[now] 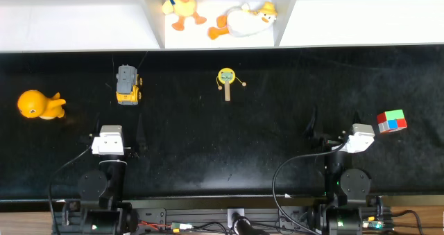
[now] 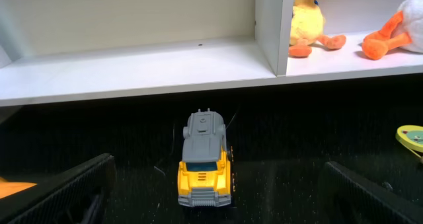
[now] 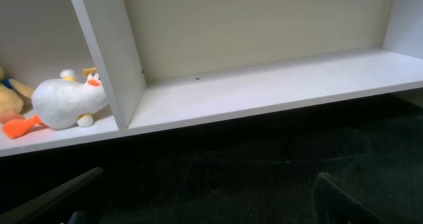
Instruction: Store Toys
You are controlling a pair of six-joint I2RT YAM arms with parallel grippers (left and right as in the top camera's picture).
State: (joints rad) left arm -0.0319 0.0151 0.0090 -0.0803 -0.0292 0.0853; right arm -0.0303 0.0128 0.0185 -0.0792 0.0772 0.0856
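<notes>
Top view showed you both arms low in the frame, the left tool (image 1: 118,127) spread wide and empty, and the right tool (image 1: 333,124) spread and empty too. Four toys lay loose on the black counter (image 1: 277,159): an orange duck (image 1: 40,105) at the far left, a yellow truck (image 1: 127,84) just above your left tool, a small rattle (image 1: 227,77) near the centre, and a coloured cube (image 1: 392,120) at the right, beside your right tool. Two plush ducks, one yellow (image 1: 182,3) and one white (image 1: 243,20), sat in the middle bay of the white shelf (image 1: 76,27) along the top.

Left wrist view had the truck (image 2: 203,161) squarely ahead, nose toward the camera. Your likeliest trouble was the truck's wheels: a lopsided close could have rolled it away or twisted it out. You also risked clipping the shelf's lip or divider on the way in. The rattle looked flat and thin, so a shallow pinch might have slipped off.
</notes>
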